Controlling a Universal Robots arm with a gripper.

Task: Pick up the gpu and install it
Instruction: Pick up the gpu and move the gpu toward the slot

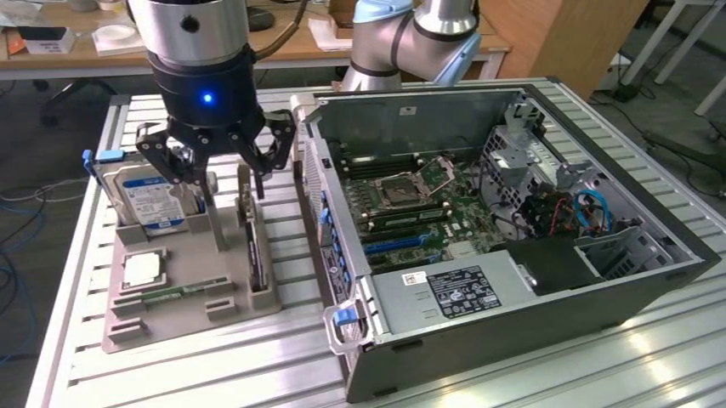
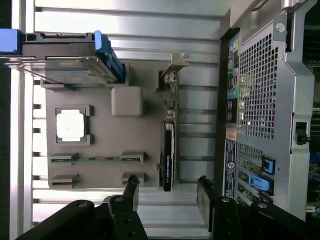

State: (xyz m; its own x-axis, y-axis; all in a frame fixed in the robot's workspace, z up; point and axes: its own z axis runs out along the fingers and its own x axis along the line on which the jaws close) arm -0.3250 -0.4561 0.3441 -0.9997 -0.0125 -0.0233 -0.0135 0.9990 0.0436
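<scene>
Exterior view: gpu (image 1: pixel 252 246) on edge in tray (image 1: pixel 170 327), long axis near-to-far, bracket (image 2: pixel 175 62) far end; hand (image 1: pixel 227 174) spread apart above, empty.

My arm (image 1: pixel 414 38) is silver-grey, with rounded joints and a pale blue cap (image 1: pixel 380 10). I see its wrist (image 1: pixel 187 25) as a polished silver cylinder above the black gripper (image 1: pixel 230 174), which has a glowing blue light (image 1: pixel 207 97), black linked fingers (image 1: pixel 170 161) with round pivot bolts, and a dark cable (image 1: pixel 278 34) trailing behind.

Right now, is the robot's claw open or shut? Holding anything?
The gripper is open, empty, above the upright green circuit card with black fan shroud.
</scene>
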